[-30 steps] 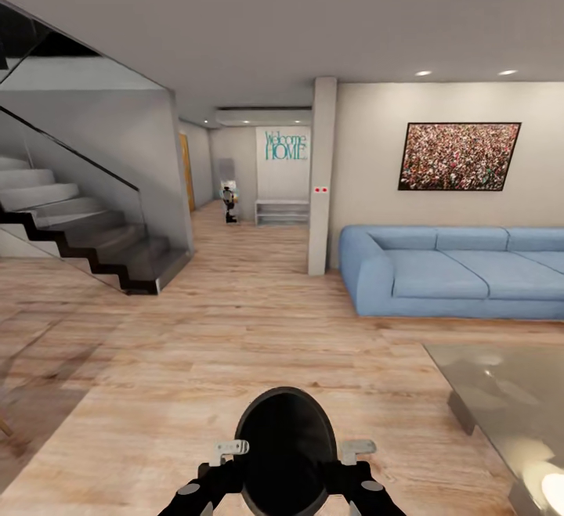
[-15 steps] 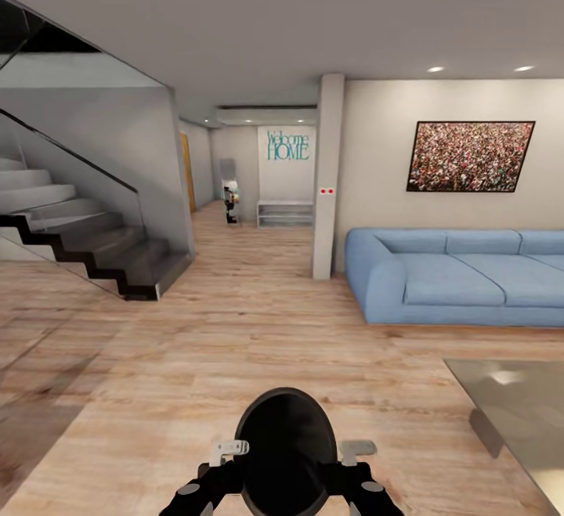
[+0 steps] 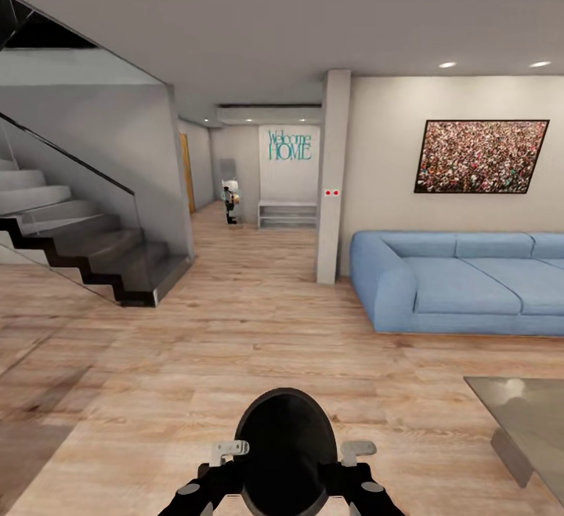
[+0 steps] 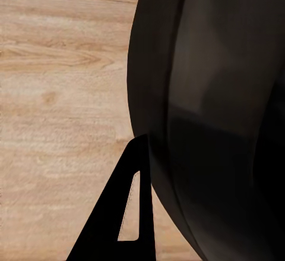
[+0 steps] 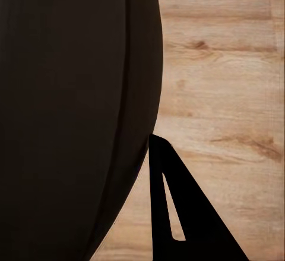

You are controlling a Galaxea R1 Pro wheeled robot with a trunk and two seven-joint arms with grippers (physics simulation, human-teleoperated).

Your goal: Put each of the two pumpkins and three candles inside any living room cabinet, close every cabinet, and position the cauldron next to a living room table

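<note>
The cauldron (image 3: pixel 286 445), a black rounded pot, hangs low in front of me over the wood floor. My left gripper (image 3: pixel 210 475) holds its left side and my right gripper (image 3: pixel 359 475) its right side, both shut on it beside the pale lugs. In the left wrist view the cauldron's dark wall (image 4: pixel 219 112) lies against one black finger (image 4: pixel 119 225). The right wrist view has the same wall (image 5: pixel 65 112) beside a finger (image 5: pixel 190 225). A glass-topped low table (image 3: pixel 525 414) stands at the lower right. The pumpkins, candles and cabinet are out of view.
A blue sofa (image 3: pixel 462 281) lines the right wall under a framed picture (image 3: pixel 482 156). A square pillar (image 3: pixel 333 179) stands at the sofa's left end. Dark stairs with a glass side (image 3: pixel 86 250) rise on the left. A hallway with a low shelf (image 3: pixel 286 213) runs straight ahead.
The whole picture has spread outward, so the camera has moved forward; the sofa and table sit further right. The cauldron and both grippers keep their place in the view.
</note>
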